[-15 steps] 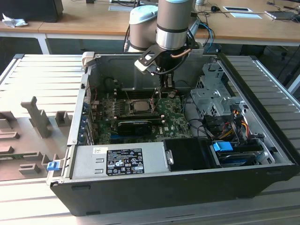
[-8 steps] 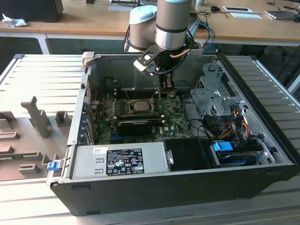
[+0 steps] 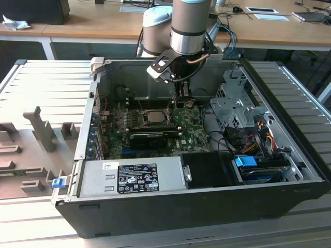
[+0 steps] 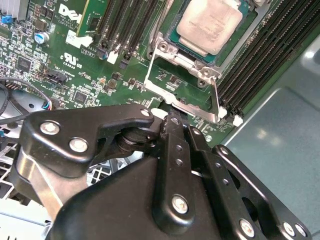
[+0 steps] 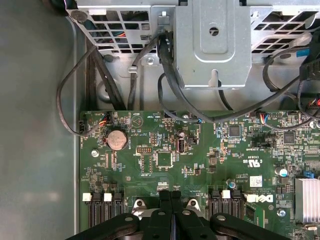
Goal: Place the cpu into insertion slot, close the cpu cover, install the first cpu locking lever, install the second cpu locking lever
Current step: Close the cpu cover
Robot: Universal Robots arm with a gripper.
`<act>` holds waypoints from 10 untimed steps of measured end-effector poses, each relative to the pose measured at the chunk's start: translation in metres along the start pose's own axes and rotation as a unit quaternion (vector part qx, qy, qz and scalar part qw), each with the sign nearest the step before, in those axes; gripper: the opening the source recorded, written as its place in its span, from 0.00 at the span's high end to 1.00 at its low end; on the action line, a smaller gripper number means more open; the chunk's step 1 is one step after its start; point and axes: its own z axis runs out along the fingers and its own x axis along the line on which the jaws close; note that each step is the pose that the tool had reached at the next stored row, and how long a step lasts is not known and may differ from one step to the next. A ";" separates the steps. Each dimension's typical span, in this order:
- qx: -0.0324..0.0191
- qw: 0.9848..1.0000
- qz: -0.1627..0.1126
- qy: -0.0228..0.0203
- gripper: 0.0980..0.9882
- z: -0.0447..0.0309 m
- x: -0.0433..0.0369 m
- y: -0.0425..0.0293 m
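The cpu lies seated in its socket on the green board. The cover stands open beside it. The gripper, fingers together, touches the cover's edge.

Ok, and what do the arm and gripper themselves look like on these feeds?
The arm is a silver-grey metal tube with a pale blue joint cap, a black band lower down and cables looping at its wrist. The gripper is matt black: flat linkage bars pinned with silver screws, narrowing to two slim parallel fingers.
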 end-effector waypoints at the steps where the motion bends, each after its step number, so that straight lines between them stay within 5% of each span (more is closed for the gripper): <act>1: 0.000 1.000 0.000 0.000 0.99 0.0000 0.0000 -0.0003; 10: 0.000 1.000 0.000 0.000 0.99 -0.0001 0.0000 -0.0024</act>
